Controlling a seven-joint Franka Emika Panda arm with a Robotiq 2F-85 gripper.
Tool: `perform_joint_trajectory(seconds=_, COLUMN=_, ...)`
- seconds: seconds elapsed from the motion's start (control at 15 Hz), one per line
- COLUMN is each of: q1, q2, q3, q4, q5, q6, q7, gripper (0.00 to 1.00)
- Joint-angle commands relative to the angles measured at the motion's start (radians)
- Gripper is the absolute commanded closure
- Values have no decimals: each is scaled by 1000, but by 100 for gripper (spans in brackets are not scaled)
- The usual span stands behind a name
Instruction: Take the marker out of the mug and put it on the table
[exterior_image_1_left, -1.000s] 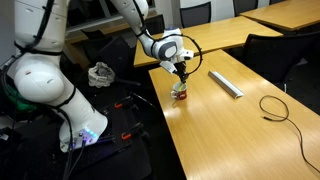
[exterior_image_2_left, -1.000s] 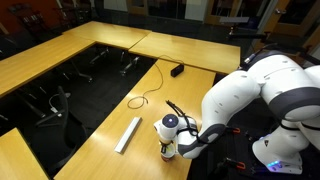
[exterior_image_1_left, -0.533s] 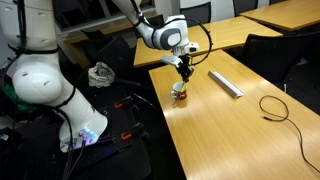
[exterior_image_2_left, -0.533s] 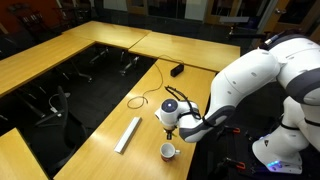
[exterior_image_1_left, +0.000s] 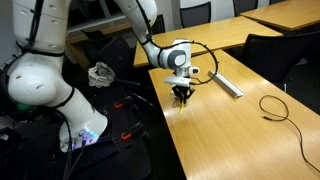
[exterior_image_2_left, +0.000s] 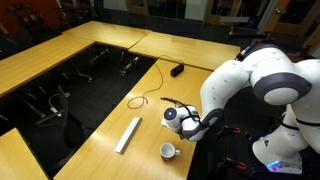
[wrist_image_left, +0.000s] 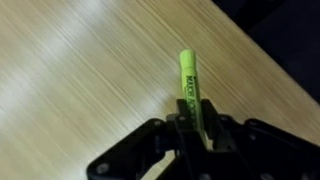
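My gripper (wrist_image_left: 192, 125) is shut on the marker (wrist_image_left: 187, 82), a short yellow pen that sticks out past the fingertips over the wooden table (wrist_image_left: 80, 70). In an exterior view the gripper (exterior_image_1_left: 182, 95) hangs low over the table (exterior_image_1_left: 230, 135) near its left edge; the mug is hidden behind it there. In an exterior view the white mug (exterior_image_2_left: 169, 151) stands on the table (exterior_image_2_left: 105, 165), and the gripper (exterior_image_2_left: 188, 131) is just beside and above it. The mug is out of the wrist view.
A long flat grey bar (exterior_image_1_left: 225, 84) lies on the table beyond the gripper; it also shows in an exterior view (exterior_image_2_left: 129, 134). A black cable (exterior_image_1_left: 275, 106) loops further along the table (exterior_image_2_left: 146, 99). The table edge (wrist_image_left: 262, 62) runs close by. Chairs stand around.
The gripper lifted off the mug with the marker, then swung aside and came down lower over the table next to the mug.
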Motion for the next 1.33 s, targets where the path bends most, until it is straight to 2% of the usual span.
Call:
perform_joint_trajectory(seconds=0.0, q1=-12, q2=80, q3=19, q4=56, q5=-88, q6=-43, q7=-104, gripper=95)
perform_joint_trajectory(seconds=0.53, q1=18, q2=186, q3=4, q4=171, q5=-306, q6=-199, q7=-282, gripper=95)
perform_joint_trajectory(seconds=0.6, q1=28, q2=189, q3=-4, q4=179, q5=-346, q6=-219, q7=-286, gripper=55)
perform_joint_trajectory(seconds=0.67, q1=35, q2=191, q3=-9, q4=183, q5=-389, q6=-236, q7=-288, gripper=54)
perform_joint_trajectory(seconds=0.8, q1=55, q2=181, q3=-18, q4=183, q5=-502, q6=-249, q7=-250, gripper=41)
perform_joint_trajectory(seconds=0.93, q1=30, q2=144, q3=3, q4=163, q5=-567, q6=-175, q7=-169, gripper=25)
perform_joint_trajectory(seconds=1.0, q1=-2, q2=121, q3=30, q4=151, q5=-545, q6=-136, q7=-132, gripper=18)
perform_joint_trajectory(seconds=1.13, q1=-50, q2=54, q3=77, q4=119, q5=-462, q6=-117, q7=-145, gripper=3)
perform_joint_trajectory(seconds=1.27, q1=-99, q2=-30, q3=120, q4=79, q5=-358, q6=-125, q7=-188, gripper=0)
